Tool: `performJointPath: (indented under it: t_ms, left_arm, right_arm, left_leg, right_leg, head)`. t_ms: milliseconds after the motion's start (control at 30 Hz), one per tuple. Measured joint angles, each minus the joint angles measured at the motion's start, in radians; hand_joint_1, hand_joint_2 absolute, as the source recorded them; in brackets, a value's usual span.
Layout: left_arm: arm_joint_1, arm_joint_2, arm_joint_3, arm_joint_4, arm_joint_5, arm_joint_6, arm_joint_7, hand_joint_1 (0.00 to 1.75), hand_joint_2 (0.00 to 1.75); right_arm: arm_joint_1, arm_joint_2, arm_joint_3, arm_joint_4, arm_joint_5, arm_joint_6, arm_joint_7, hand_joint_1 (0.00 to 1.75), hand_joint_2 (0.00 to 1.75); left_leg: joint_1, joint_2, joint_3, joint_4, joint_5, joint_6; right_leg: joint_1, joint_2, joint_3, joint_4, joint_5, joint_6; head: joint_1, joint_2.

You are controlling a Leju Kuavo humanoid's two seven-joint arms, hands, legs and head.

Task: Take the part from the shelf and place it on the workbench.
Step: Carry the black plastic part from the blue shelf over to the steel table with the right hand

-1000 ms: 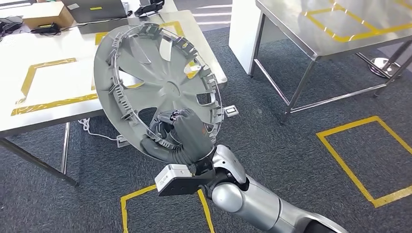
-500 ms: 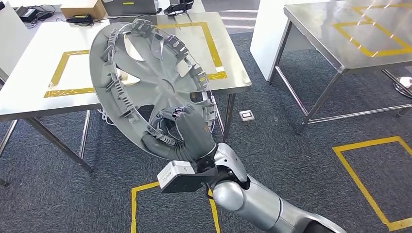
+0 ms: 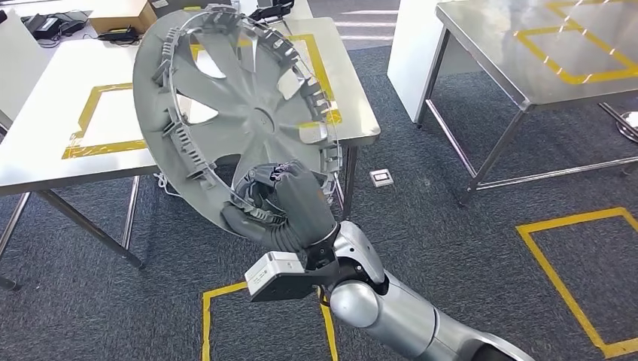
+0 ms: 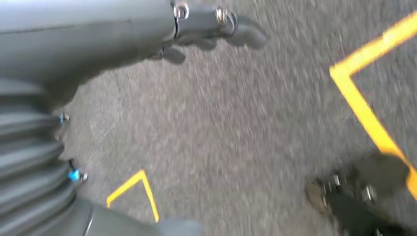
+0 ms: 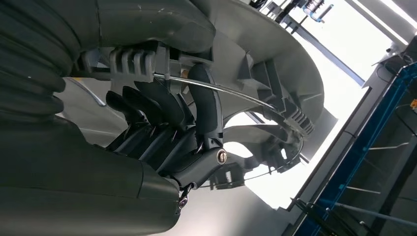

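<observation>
1. Currently carrying the part: right hand (image 3: pixel 290 203) clamped on the lower rim of the wheel cover (image 3: pixel 233 113), fingers (image 5: pixel 162 105) curled through a spoke opening and around the wire ring (image 5: pixel 236 94) on its back.
2. Held tilted up in the air, upper half over the near edge of the workbench (image 3: pixel 45 150), lower half and the hand short of that edge, above the carpet.
3. Not yet resting on the workbench; no contact with its top visible.
4. Left hand (image 4: pixel 206 34) hanging low over the carpet, nothing in it, fingers loosely apart as far as the blurred wrist view shows; no help to the grip from there.
5. Risk 1: a single grip at 1 edge of a wide disc, so likely to swing or twist about the hand during any quick move, and to slip out.
6. Risk 2: lower rim catching the workbench edge if brought forward without lifting, levering the cover out of the fingers.
7. Risk 3: fingers hooked behind the wire ring, possibly snagging at release and dragging the cover back off the workbench.
8. Risk 4: cardboard box (image 3: pixel 120 13) and cables (image 3: pixel 45 24) at the far side of the workbench, liable to be knocked if the cover goes down too far in.
</observation>
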Motion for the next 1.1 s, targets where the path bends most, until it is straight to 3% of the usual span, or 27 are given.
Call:
performJointPath:
  t_ms: [33,100,133,167,200,267,300,367,467,500,533,600,667,733,833,900,967,1000,1033,1100]
  left_arm:
    - [0.0,-0.001,0.0,0.0,0.0,-0.001,0.0,0.0,1.75]
    - [0.0,-0.002,0.0,0.0,0.0,-0.002,0.0,0.0,1.75]
    - [0.0,0.001,0.0,0.0,0.0,-0.002,0.0,0.0,1.75]
    - [0.0,0.003,0.0,-0.001,0.0,-0.002,0.0,0.0,1.75]
    - [0.0,0.005,0.001,-0.002,0.0,-0.002,0.0,0.0,1.75]
    - [0.002,0.003,0.001,-0.002,0.0,-0.002,0.0,0.0,1.75]
    - [0.002,0.002,0.001,-0.002,0.0,-0.002,0.0,0.0,1.75]
    - [0.001,0.001,0.001,-0.002,0.0,-0.002,0.0,0.0,1.75]
    - [0.001,0.001,0.001,-0.002,0.0,-0.001,0.002,0.0,1.75]
    - [0.002,0.001,0.001,-0.002,0.0,-0.001,0.003,0.0,1.75]
    - [0.002,0.001,0.001,-0.002,0.0,0.0,0.003,0.0,1.75]
    - [0.002,0.001,0.001,-0.002,0.0,0.0,0.003,0.0,1.75]
    - [0.002,0.002,0.001,-0.002,0.0,0.001,0.003,0.0,1.75]
    - [0.002,0.003,0.002,-0.002,0.001,0.001,0.003,0.0,1.75]
    - [0.004,0.003,0.006,-0.002,0.002,0.002,0.001,0.0,1.75]
    - [0.003,0.003,0.007,-0.002,0.002,0.003,0.001,0.0,1.75]
    - [0.003,0.003,0.008,-0.002,0.002,0.004,0.0,0.0,1.75]
    - [0.004,0.003,0.009,-0.002,0.002,0.004,0.0,0.0,1.75]
    - [0.005,0.002,0.01,-0.002,0.002,0.004,-0.001,0.0,1.75]
    - [0.005,0.001,0.013,-0.002,0.002,0.005,-0.003,0.0,1.75]
  right_arm:
    - [0.0,0.0,-0.001,0.0,0.0,0.0,0.0,1.75,1.75]
    - [0.001,0.0,-0.001,0.0,0.0,0.002,0.001,1.75,1.75]
    - [0.002,0.0,-0.001,0.0,0.001,0.003,0.001,1.75,1.75]
    - [0.002,0.001,-0.001,0.0,0.002,0.004,0.002,1.75,1.75]
    - [0.002,0.002,-0.001,-0.001,0.003,0.005,0.002,1.75,1.75]
    - [0.001,0.005,-0.002,-0.002,0.006,0.006,0.003,1.75,1.75]
    - [-0.001,0.006,-0.003,-0.002,0.007,0.007,0.003,1.75,1.75]
    - [-0.004,0.009,-0.004,-0.002,0.008,0.008,0.004,1.75,1.75]
    - [-0.005,0.012,-0.006,-0.002,0.009,0.009,0.006,1.75,1.75]
    - [-0.005,0.012,-0.006,-0.002,0.009,0.009,0.005,1.75,1.75]
    - [-0.005,0.012,-0.006,-0.002,0.009,0.009,0.005,1.75,1.75]
    - [-0.006,0.012,-0.006,-0.002,0.008,0.009,0.004,1.75,1.75]
    - [-0.008,0.012,-0.006,-0.002,0.005,0.009,0.002,1.75,1.75]
    - [-0.011,0.012,-0.006,-0.001,0.0,0.009,0.0,1.75,1.75]
    - [-0.022,0.012,-0.005,0.0,-0.005,0.008,-0.002,1.75,1.75]
    - [-0.026,0.011,-0.005,0.001,-0.006,0.008,-0.003,1.75,1.75]
    - [-0.027,0.01,-0.004,0.004,-0.006,0.008,-0.003,1.75,1.75]
    - [-0.027,0.009,-0.003,0.005,-0.006,0.007,-0.004,1.75,1.75]
    - [-0.027,0.008,-0.002,0.007,-0.007,0.007,-0.004,1.75,1.75]
    - [-0.028,0.008,0.001,0.009,-0.009,0.007,-0.004,1.75,1.75]
  left_leg:
    - [0.009,-0.001,-0.002,0.008,-0.006,-0.011]
    - [0.028,-0.004,-0.011,0.041,-0.025,-0.039]
    - [0.034,-0.006,-0.021,0.063,-0.037,-0.055]
    - [0.036,-0.008,-0.03,0.081,-0.049,-0.069]
    - [0.035,-0.009,-0.037,0.093,-0.057,-0.079]
    - [0.037,-0.01,-0.041,0.094,-0.061,-0.089]
    - [0.039,-0.007,-0.041,0.098,-0.065,-0.091]
    - [0.038,0.004,-0.068,0.158,-0.098,-0.087]
    - [0.019,0.012,-0.174,0.37,-0.187,-0.07]
    - [0.012,0.012,-0.199,0.411,-0.194,-0.062]
    - [0.006,0.012,-0.204,0.413,-0.18,-0.052]
    - [-0.008,0.012,-0.16,0.307,-0.11,-0.028]
    - [-0.022,0.014,-0.105,0.189,-0.065,-0.011]
    - [-0.031,0.013,-0.087,0.151,-0.064,-0.008]
    - [-0.027,0.01,-0.078,0.135,-0.062,0.001]
    - [-0.024,0.009,-0.07,0.126,-0.061,0.012]
    - [-0.027,0.009,-0.068,0.125,-0.065,0.02]
    - [-0.029,0.008,-0.066,0.126,-0.067,0.022]
    - [-0.031,0.006,-0.063,0.126,-0.07,0.024]
    - [-0.034,0.002,-0.052,0.127,-0.077,0.023]
  right_leg:
    - [-0.01,-0.001,0.004,-0.014,0.019,0.011]
    - [-0.029,-0.002,0.053,-0.12,0.081,0.039]
    - [-0.034,0.0,0.072,-0.164,0.1,0.045]
    - [-0.036,0.002,0.078,-0.183,0.106,0.039]
    - [-0.035,0.003,0.072,-0.178,0.1,0.026]
    - [-0.031,0.004,0.06,-0.158,0.091,-0.011]
    - [-0.029,0.003,0.059,-0.155,0.09,-0.021]
    - [-0.024,0.001,0.061,-0.155,0.088,-0.036]
    - [-0.012,-0.001,0.063,-0.155,0.083,-0.049]
    - [-0.007,-0.001,0.065,-0.155,0.081,-0.052]
    - [-0.002,-0.001,0.069,-0.155,0.078,-0.055]
    - [0.005,-0.001,0.08,-0.155,0.07,-0.057]
    - [0.01,0.0,0.087,-0.156,0.063,-0.051]
    - [0.012,-0.001,0.09,-0.161,0.061,-0.041]
    - [0.011,-0.002,0.094,-0.16,0.053,-0.023]
    - [0.012,-0.002,0.057,-0.084,0.012,-0.016]
    - [0.014,-0.001,-0.017,0.049,-0.04,-0.013]
    - [0.014,-0.001,-0.046,0.094,-0.047,-0.013]
    - [0.015,-0.001,-0.059,0.103,-0.034,-0.014]
    - [0.018,-0.001,-0.023,0.006,0.044,-0.022]
  head:
    - [0.0,0.0]
    - [0.001,0.0]
    - [0.006,0.0]
    - [0.011,0.0]
    - [0.013,0.0]
    - [0.009,0.0]
    - [0.005,0.0]
    - [0.001,0.0]
    - [-0.003,0.0]
    - [-0.003,0.0]
    - [-0.003,0.0]
    - [-0.003,0.0]
    - [-0.003,0.0]
    - [-0.003,0.0]
    - [-0.002,0.0]
    - [0.0,0.0]
    - [0.002,0.0]
    - [0.003,0.0]
    - [0.003,0.0]
    - [0.003,0.0]
